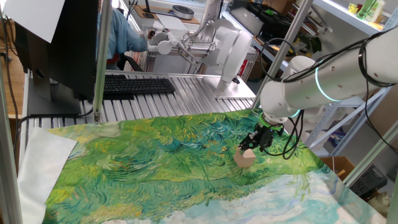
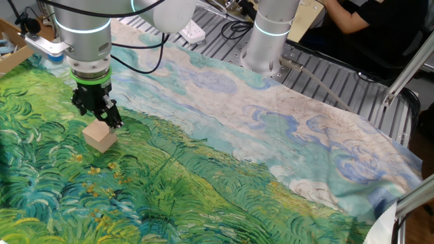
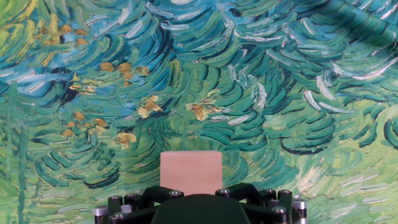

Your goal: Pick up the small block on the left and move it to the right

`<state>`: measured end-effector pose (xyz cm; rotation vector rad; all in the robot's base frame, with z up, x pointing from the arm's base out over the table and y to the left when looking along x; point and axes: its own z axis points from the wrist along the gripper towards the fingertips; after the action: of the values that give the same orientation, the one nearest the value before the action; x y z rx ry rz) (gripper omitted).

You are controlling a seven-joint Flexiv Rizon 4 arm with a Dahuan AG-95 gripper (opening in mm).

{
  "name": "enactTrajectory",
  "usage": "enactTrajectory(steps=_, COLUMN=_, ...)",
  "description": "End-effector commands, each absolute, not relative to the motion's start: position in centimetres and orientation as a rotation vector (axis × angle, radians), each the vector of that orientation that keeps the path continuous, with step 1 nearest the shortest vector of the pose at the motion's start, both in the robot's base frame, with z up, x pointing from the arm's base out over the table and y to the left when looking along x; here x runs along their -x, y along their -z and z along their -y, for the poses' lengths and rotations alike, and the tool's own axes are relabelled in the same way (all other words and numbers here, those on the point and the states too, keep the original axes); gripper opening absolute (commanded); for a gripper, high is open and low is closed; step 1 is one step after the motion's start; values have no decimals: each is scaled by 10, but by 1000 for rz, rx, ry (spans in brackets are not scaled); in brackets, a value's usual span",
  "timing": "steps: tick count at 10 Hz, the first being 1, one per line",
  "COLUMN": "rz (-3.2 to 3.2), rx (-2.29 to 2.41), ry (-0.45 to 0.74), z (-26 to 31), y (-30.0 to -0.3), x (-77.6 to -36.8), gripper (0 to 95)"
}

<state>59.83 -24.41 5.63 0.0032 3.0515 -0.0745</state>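
The small block (image 1: pixel 244 157) is a plain tan wooden cube resting on the green and blue painted cloth (image 1: pixel 155 162). In the other fixed view the block (image 2: pixel 100 135) lies just below my gripper (image 2: pixel 99 114). The black fingers hang spread right above the block's top, and I see no grip on it. My gripper (image 1: pixel 259 139) stands open at the block's upper right in the one fixed view. In the hand view the block (image 3: pixel 191 172) fills the lower middle, just beyond the black hand body, and the fingertips are out of sight.
The cloth (image 2: pixel 224 156) covers most of the slatted aluminium table (image 1: pixel 186 93). A black keyboard (image 1: pixel 137 85) and a monitor (image 1: pixel 62 43) stand at the back. The arm's base (image 2: pixel 270 37) rises beyond the cloth. A person (image 1: pixel 121 34) sits behind the table.
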Motion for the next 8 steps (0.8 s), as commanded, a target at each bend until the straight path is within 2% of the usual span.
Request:
enactTrajectory(steps=1, rz=-3081, rx=1, ry=75, z=244, y=-55, x=-599, gripper=950)
enactTrajectory(steps=8, rz=-3131, rx=12, ry=80, z=244, y=-55, x=-599, gripper=950)
